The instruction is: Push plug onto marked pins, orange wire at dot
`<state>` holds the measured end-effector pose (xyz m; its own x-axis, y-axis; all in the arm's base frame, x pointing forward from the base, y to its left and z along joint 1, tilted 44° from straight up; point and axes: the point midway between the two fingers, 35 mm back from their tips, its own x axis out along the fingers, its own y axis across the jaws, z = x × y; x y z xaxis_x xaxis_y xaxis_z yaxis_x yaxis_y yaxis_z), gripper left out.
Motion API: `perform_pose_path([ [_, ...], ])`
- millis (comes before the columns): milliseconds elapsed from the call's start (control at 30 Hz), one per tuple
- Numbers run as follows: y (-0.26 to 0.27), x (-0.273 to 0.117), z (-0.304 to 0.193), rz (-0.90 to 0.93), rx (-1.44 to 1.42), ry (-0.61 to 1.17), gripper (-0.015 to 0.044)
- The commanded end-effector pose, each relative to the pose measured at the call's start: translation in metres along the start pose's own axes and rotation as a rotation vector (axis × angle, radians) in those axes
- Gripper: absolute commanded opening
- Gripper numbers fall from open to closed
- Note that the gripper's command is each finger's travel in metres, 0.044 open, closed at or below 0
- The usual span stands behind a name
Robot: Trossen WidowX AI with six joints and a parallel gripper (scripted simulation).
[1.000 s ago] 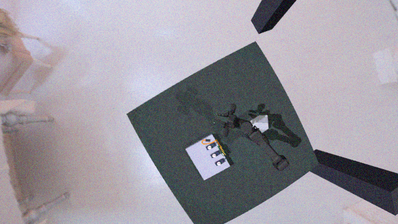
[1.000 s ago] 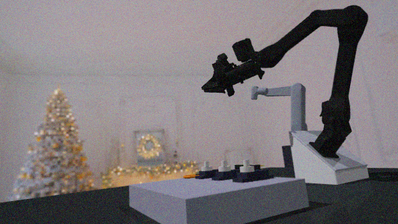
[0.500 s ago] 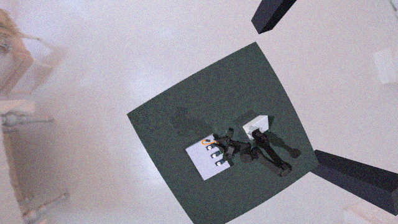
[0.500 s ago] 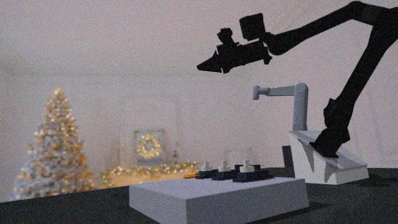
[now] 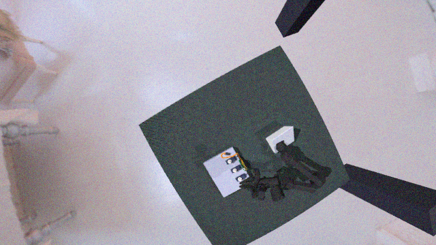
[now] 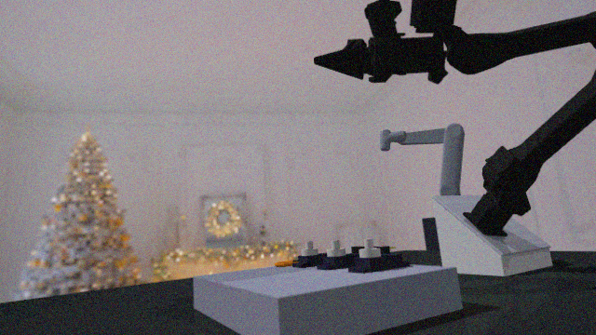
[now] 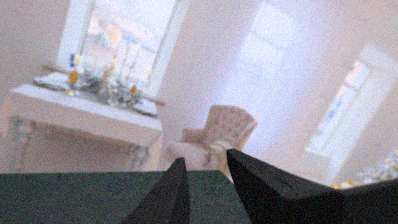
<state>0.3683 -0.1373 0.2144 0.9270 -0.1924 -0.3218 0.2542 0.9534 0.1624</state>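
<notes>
The pale holder carries three dark servos with white hubs. An orange lead loops at one end of the holder in the top and exterior views. A small dark piece inside the loop looks like the plug; its holes are too small to see. Green and yellow marks show along the holder edge facing the arm base; single pins cannot be made out. My gripper is partly open, with nothing between its fingers. It hangs high above the holder, pointing level; the top camera sees it over the holder's corner.
The arm stands on a white wedge base on the dark table. A grey jointed post rises behind the base in the exterior view. The wrist view shows the table edge and the room beyond, not the holder.
</notes>
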Motion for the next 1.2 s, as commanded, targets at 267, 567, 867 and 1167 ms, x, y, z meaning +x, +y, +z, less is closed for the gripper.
perform_pose_path([
  [267, 0.097, -0.066, 0.043, 0.150, -0.159, -0.236, 0.0115],
  [567, 0.136, -0.105, 0.056, 0.236, -0.202, -0.337, 0.0115],
  [867, 0.132, -0.049, 0.026, 0.236, -0.228, -0.063, 0.0115],
  [1167, 0.120, 0.002, -0.016, 0.242, -0.213, 0.230, 0.0115],
])
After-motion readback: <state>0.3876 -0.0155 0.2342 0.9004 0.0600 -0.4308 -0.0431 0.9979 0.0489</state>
